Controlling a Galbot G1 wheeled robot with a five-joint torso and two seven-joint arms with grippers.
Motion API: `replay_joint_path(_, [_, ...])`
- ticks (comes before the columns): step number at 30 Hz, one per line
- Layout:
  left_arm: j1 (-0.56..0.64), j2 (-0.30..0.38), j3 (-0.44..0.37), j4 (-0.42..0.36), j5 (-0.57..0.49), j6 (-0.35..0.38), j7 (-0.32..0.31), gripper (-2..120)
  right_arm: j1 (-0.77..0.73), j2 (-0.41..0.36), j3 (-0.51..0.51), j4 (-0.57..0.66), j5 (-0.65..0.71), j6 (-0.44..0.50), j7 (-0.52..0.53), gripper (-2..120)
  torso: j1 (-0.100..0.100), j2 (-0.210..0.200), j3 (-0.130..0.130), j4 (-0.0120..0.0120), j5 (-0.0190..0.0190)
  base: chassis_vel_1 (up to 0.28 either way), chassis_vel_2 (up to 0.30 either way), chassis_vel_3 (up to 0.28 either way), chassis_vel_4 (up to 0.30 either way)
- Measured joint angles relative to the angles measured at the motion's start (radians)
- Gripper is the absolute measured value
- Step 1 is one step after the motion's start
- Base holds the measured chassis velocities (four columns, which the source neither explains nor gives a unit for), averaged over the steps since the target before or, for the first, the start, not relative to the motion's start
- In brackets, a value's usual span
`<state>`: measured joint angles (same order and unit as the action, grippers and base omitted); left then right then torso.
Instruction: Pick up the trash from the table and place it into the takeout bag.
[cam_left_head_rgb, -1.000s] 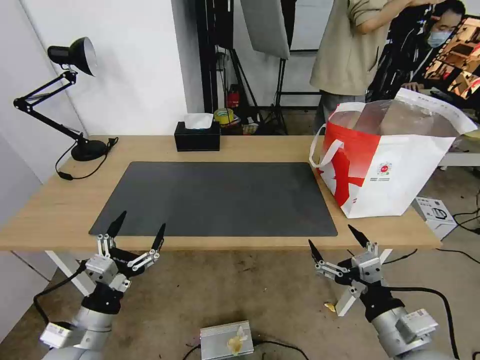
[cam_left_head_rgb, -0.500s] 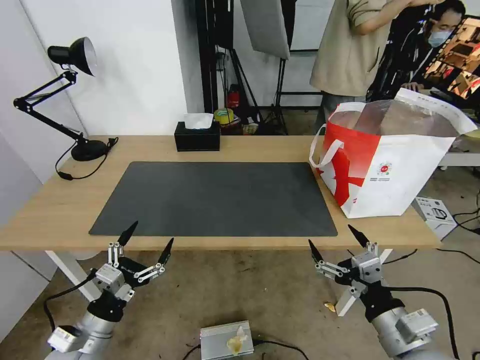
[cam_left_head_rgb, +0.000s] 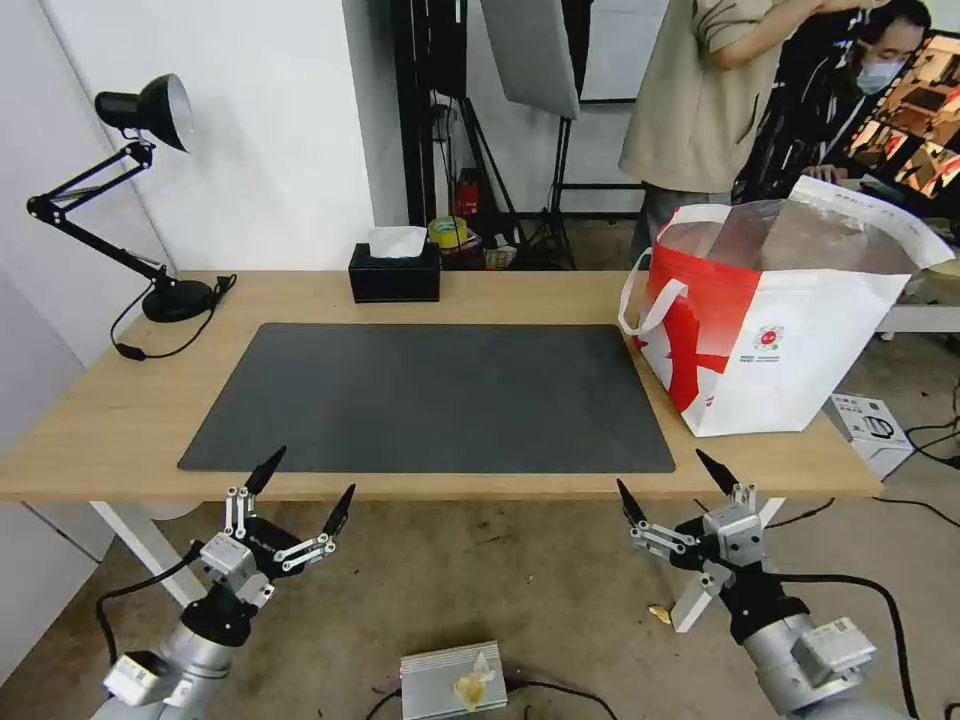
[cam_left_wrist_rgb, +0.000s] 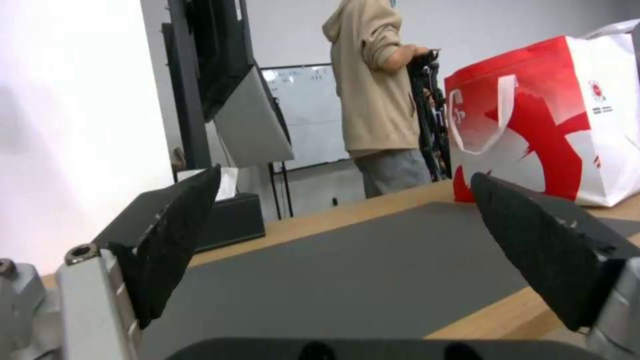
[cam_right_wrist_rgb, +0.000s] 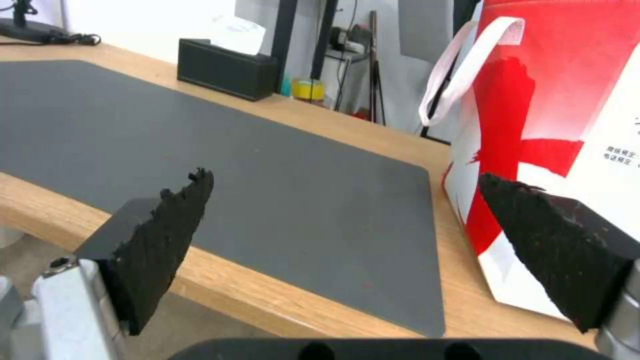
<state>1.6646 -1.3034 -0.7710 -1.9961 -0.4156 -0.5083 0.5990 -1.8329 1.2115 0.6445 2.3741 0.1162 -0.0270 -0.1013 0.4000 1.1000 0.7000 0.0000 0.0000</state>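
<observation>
The table (cam_left_head_rgb: 120, 420) carries a dark grey mat (cam_left_head_rgb: 430, 400), a black tissue box (cam_left_head_rgb: 395, 272) at the far edge, a desk lamp (cam_left_head_rgb: 150, 200) at the far left corner & the takeout bag (cam_left_head_rgb: 790, 340) at the right end. No bowl or cup can be seen on the table or mat; whether the trash sits inside the bag can't be told, since the foil lining hides the inside.

Left gripper (cam_left_head_rgb: 300, 478) hangs above & in front of the table's near edge, jaws spread wide, nothing between them. Right gripper (cam_left_head_rgb: 670, 478) sits likewise in front of the near edge, jaws also wide apart, empty.

Key relation, judged from the head view: the bag lies at approx 1 o'clock from the right gripper, near, w/ only the table's right corner between. From the left gripper it lies at approx 2 o'clock, well apart, across the whole mat. So the right arm is clearly the nearer one for any bag work. The bag's long axis runs roughly 10-to-4 o'clock, mouth open upward, white loop handle (cam_left_head_rgb: 645, 295) on the side facing the mat.

In the right wrist view the bag (cam_right_wrist_rgb: 567, 125) stands just beside the mat's (cam_right_wrist_rgb: 233, 165) corner. With no trash seen on the table, the pick-up part looks done, or has nothing to act on.
</observation>
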Motion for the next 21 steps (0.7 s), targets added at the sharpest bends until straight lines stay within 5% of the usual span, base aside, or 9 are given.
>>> replay_joint_path(21, [-0.002,0.002,0.005,0.004,0.006,-0.001,0.001,100,0.000,0.000,0.000,0.000,0.000,0.000,0.000,100,0.000,0.000,0.000,0.0000,0.0000,0.000,0.000,0.000,0.000])
